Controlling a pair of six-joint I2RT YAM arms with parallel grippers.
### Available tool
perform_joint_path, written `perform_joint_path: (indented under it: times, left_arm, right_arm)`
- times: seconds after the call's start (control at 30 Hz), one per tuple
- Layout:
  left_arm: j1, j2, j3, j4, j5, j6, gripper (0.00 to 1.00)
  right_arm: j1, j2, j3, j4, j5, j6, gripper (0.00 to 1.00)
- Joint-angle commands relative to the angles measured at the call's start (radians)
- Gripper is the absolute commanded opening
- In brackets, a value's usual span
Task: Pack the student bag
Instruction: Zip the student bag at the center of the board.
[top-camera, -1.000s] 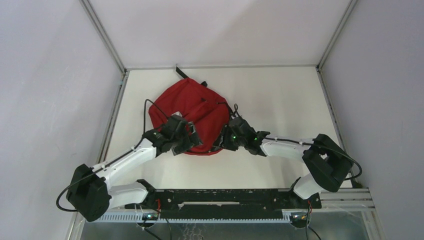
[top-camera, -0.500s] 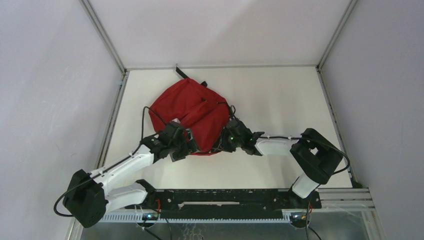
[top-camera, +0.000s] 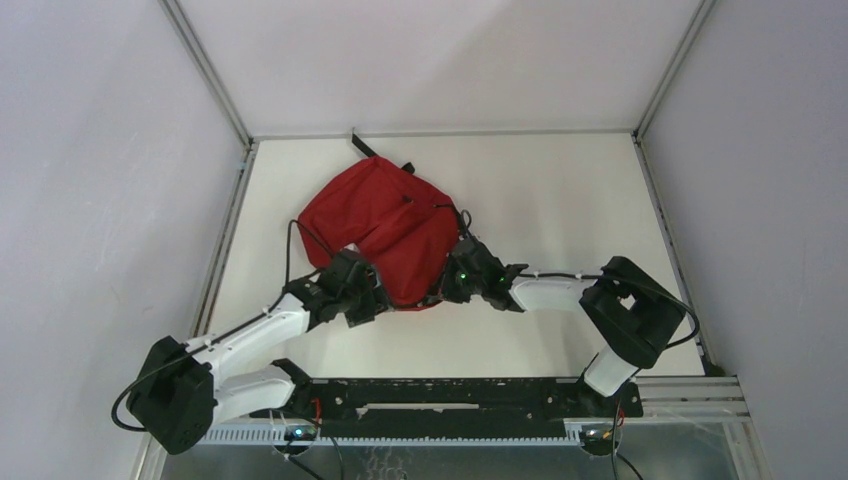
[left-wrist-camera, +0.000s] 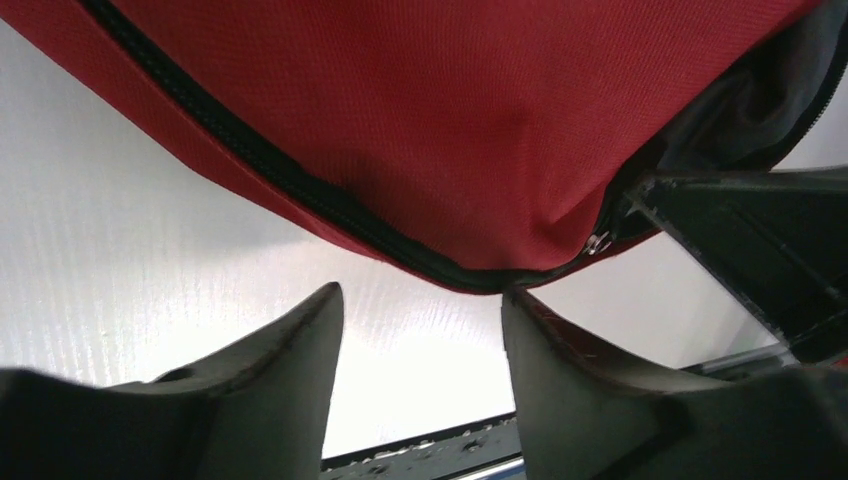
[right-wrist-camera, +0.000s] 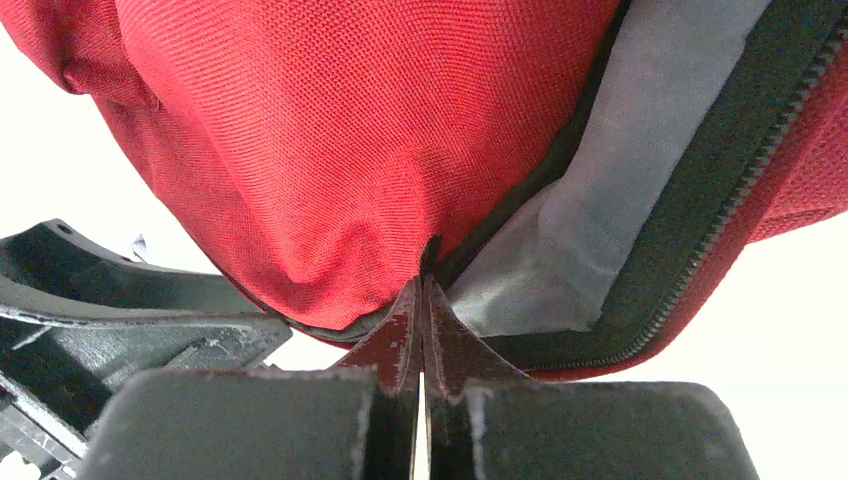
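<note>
The student bag (top-camera: 385, 215), red fabric with black zip trim, lies left of the table's middle. Its near edge fills the left wrist view (left-wrist-camera: 450, 120), with a black zip (left-wrist-camera: 250, 160) running along it. My left gripper (left-wrist-camera: 420, 295) is open at that near edge, with only bare table between the fingers; from above it sits at the bag's near-left corner (top-camera: 372, 300). My right gripper (right-wrist-camera: 422, 285) is shut, pinching the bag's edge (right-wrist-camera: 330, 130) where the red fabric puckers beside the grey lining (right-wrist-camera: 600, 200). From above it is at the bag's near-right corner (top-camera: 447, 290).
A black strap (top-camera: 362, 143) sticks out behind the bag towards the back wall. Metal frame rails (top-camera: 228, 235) run along the table's left and right sides. A black mounting rail (top-camera: 450, 400) lies across the near edge between the arm bases.
My left gripper has drawn back off the bag to its near edge and narrowed. My right gripper has closed on the bag's edge, and its arm has shifted slightly left.
</note>
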Motion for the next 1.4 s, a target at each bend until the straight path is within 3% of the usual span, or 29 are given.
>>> perform_joint_path:
  times: [0.0, 0.1, 0.27, 0.7, 0.9, 1.37]
  left_arm:
    - [0.022, 0.02, 0.007, 0.056, -0.045, 0.003, 0.59]
    - [0.037, 0.026, 0.013, 0.05, -0.061, 0.012, 0.41]
    - [0.042, 0.014, 0.009, 0.054, -0.072, 0.033, 0.01]
    - [0.044, 0.015, -0.015, 0.087, -0.057, 0.066, 0.0]
    - [0.054, -0.015, -0.016, 0.052, -0.067, 0.083, 0.0]
    - [0.168, -0.263, -0.004, -0.124, -0.098, 0.177, 0.0]
  right_arm:
    - [0.016, -0.026, 0.033, -0.002, 0.038, -0.002, 0.0]
    - [0.026, -0.058, 0.013, -0.005, 0.066, -0.003, 0.0]
    - [0.034, -0.11, -0.033, 0.008, 0.103, 0.003, 0.0]
    - [0.05, -0.192, -0.09, 0.035, 0.225, 0.019, 0.0]
    - [-0.027, -0.255, -0.115, -0.029, 0.295, -0.011, 0.0]
    - [-0.198, -0.332, -0.125, -0.049, 0.32, -0.115, 0.0]
